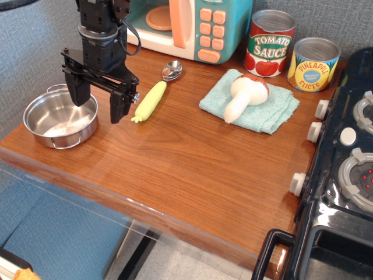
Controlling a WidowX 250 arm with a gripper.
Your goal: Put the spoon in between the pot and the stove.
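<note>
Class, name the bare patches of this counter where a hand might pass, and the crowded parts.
Free: wood between the spoon, towel and front edge, across to the stove. Crowded: the back, with microwave, cans and mushroom; the left, where the gripper hangs beside the pot.

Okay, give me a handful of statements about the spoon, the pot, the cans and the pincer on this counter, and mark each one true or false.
1. The spoon lies on the wooden counter with its metal bowl toward the teal toy microwave. True.
2. The pincer is shut on the spoon's handle. False: it is open and holds nothing, with the spoon lying to its side.
3. The steel pot is empty. True.
4. The toy mushroom sits inside the pot. False: it lies on the light blue cloth.
5. The tomato sauce can and the pineapple slices can stand side by side at the back. True.
6. The spoon rests on a burner of the stove. False: it lies on the counter, near the pot.
</note>
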